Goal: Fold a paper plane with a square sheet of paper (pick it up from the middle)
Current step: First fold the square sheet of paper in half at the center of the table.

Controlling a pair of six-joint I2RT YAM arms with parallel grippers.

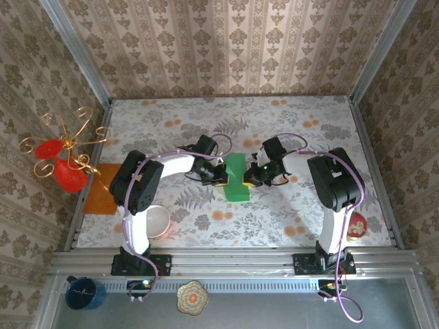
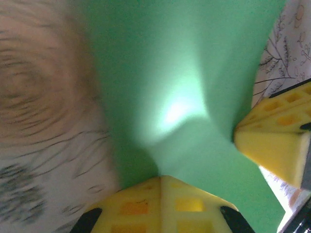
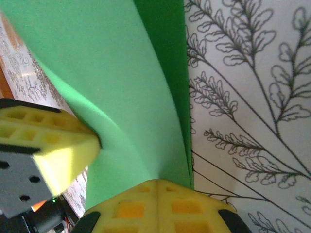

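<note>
The left gripper is squeezed tight shut, and its yellow tips pinch one long edge of the square sheet of paper. The right gripper is shut tight too, and it pinches the other long edge of the same green sheet. The two grippers face each other, close together, with the paper between them. The paper bends and puckers where each one bites it. From above it looks like a thin strip, not a square, so I think it is folded in half or curled up, and this is an early fold of the plane. It sits in the middle of the table. Next, I think the grippers must line the edges up evenly and press a sharp crease, going slowly so the thin paper does not rip or slip. Both arms reach out from their bases, bend at the elbow and turn in toward the middle, with the wrists low over the table
</note>
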